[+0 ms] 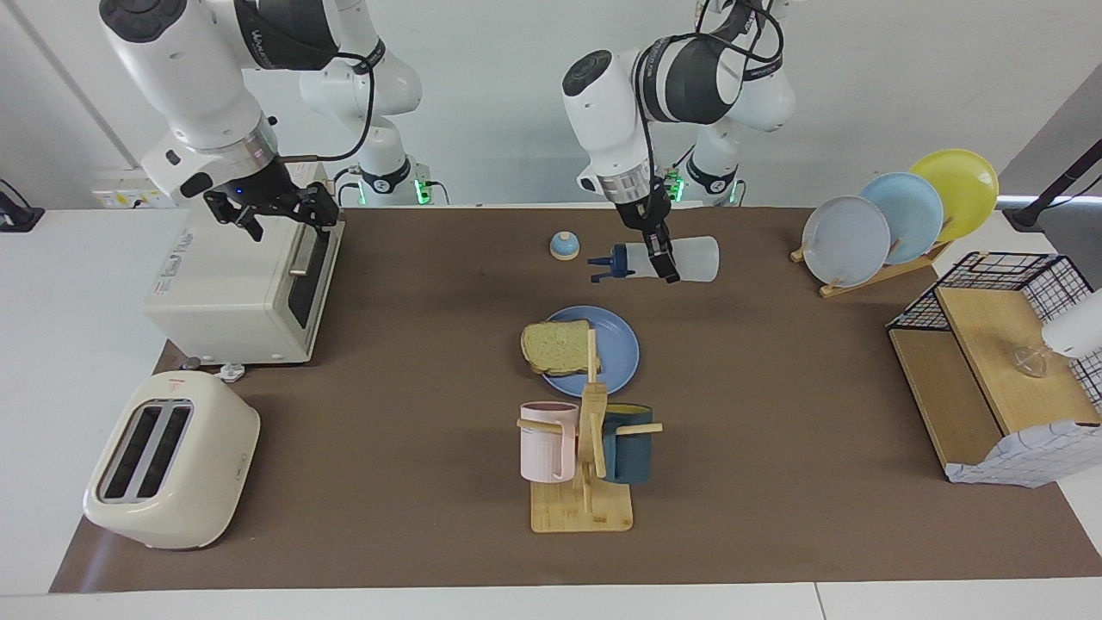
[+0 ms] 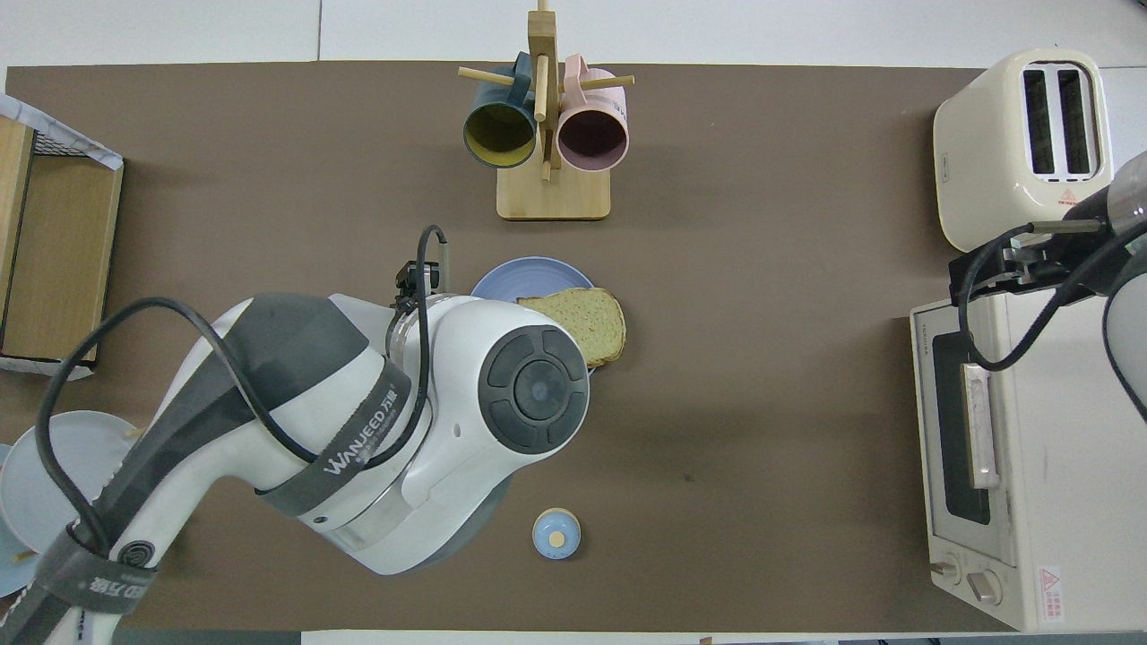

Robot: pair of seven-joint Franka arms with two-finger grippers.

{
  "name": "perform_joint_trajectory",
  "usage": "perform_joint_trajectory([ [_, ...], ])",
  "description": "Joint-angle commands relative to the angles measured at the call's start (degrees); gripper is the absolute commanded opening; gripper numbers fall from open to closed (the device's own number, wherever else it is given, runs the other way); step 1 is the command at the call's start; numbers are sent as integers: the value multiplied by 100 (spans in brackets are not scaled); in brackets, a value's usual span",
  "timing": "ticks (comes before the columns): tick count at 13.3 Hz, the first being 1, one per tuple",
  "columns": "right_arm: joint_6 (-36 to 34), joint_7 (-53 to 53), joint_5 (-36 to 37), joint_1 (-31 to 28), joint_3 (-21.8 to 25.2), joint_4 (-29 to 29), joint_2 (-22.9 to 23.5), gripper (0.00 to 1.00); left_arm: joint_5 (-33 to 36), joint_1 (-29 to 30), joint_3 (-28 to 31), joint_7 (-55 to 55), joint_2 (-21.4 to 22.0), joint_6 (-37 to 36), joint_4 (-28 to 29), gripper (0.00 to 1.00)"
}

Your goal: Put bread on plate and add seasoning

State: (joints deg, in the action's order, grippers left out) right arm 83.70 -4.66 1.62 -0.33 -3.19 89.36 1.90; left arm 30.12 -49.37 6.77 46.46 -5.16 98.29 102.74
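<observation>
Gripped at mid-body by the left gripper (image 1: pixel 663 258), the seasoning bottle (image 1: pixel 667 260) is held sideways in the air, navy cap pointing toward the right arm's end. It is judged light, smooth and slightly squeezable, best clamped around the barrel. The bread (image 1: pixel 560 347) overhangs the blue plate (image 1: pixel 616 344). The right gripper (image 1: pixel 274 209) waits, fingers spread, over the toaster oven (image 1: pixel 232 293).

bread (image 1: pixel 558 348) on plate (image 1: pixel 616 353), mug rack (image 1: pixel 585 465) farther out

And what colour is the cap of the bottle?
Dark navy blue cap, seen best in the facing view.
</observation>
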Motion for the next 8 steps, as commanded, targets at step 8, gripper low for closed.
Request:
perform_joint_trajectory([
  [8, 14, 299, 49, -134, 2, -7, -5, 100, 1258, -590, 44, -708, -1020, -1030, -527, 0],
])
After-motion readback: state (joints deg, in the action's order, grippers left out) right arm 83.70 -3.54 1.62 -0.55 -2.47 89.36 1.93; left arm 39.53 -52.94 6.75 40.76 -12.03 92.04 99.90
